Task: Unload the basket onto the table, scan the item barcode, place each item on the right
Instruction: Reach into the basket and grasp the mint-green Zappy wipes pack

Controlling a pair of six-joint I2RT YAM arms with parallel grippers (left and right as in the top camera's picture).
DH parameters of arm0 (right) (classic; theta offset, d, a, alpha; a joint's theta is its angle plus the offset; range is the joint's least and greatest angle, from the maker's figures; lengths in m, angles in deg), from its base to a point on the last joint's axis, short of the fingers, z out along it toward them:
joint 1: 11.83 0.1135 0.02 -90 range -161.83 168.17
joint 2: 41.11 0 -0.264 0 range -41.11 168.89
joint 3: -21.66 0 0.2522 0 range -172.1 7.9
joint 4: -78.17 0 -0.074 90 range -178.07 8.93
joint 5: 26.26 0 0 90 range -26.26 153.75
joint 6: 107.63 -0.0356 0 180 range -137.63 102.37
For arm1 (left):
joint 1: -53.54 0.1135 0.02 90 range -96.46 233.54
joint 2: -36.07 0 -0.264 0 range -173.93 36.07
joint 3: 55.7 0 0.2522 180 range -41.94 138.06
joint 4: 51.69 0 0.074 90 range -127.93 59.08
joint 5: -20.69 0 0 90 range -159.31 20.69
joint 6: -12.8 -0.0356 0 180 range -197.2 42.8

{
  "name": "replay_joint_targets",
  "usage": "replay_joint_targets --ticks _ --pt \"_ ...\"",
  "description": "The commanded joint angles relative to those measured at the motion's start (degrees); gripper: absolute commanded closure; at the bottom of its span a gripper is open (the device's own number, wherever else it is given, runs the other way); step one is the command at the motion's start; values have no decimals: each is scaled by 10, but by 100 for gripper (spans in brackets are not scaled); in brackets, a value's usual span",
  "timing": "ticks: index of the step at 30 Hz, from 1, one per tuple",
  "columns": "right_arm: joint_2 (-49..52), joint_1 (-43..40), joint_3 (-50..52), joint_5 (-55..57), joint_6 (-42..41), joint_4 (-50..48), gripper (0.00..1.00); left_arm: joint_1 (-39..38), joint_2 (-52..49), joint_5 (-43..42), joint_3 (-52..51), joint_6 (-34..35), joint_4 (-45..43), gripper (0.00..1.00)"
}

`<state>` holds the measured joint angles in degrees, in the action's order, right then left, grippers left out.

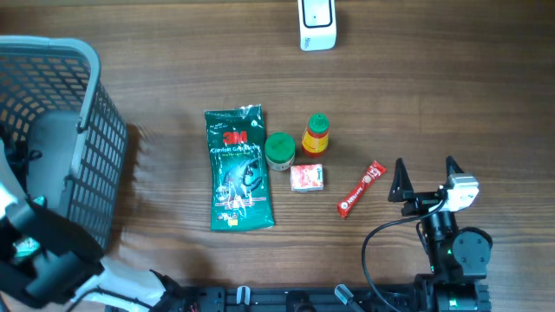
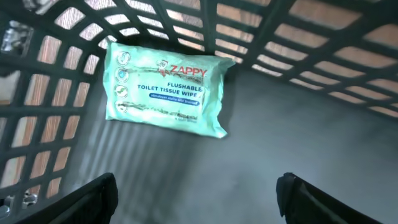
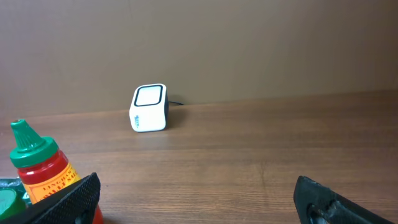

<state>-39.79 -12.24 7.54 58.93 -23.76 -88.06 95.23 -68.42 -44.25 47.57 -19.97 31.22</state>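
Over the basket [image 1: 52, 45], left gripper [image 2: 198, 183] stands spread and empty; wipes pack [image 2: 166, 87] lies loose at its 11 o'clock. On table, overhead: red sachet [image 1: 361, 189], long axis 1–7 o'clock, sits about 8 o'clock from right gripper [image 1: 425, 163], jaws wide. Judged the nearer arm.

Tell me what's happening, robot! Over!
Left gripper open inside grey plastic basket. Mint-green wipes pack lies loose on basket floor. Right gripper open, empty. White cube scanner unblocked.

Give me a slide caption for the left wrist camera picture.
Open left end effector above a pack of wipes lying in the basket.
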Motion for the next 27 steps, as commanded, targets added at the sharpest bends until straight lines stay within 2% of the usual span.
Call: replay_joint_targets --ticks 1,7,11,15,17,24,25,27 --pt "1 2 0 5 6 -1 0 2 -58 81 -2 7 -2 16" --pt "1 2 0 5 5 -1 0 2 -137 92 -4 7 -12 16" --pt "1 2 0 5 6 -2 0 2 -153 118 -4 7 -12 15" --pt "1 2 0 5 6 -2 0 2 -166 119 -4 7 -15 12" --pt "1 2 0 5 6 -2 0 3 -175 119 -7 7 -24 0" --pt "1 2 0 5 5 -2 0 7 -175 119 -85 7 -90 0" --pt "1 2 0 5 6 -2 0 7 -175 119 -101 7 -101 2" --pt "1 2 0 5 6 -2 0 10 -175 119 -131 7 -118 28"
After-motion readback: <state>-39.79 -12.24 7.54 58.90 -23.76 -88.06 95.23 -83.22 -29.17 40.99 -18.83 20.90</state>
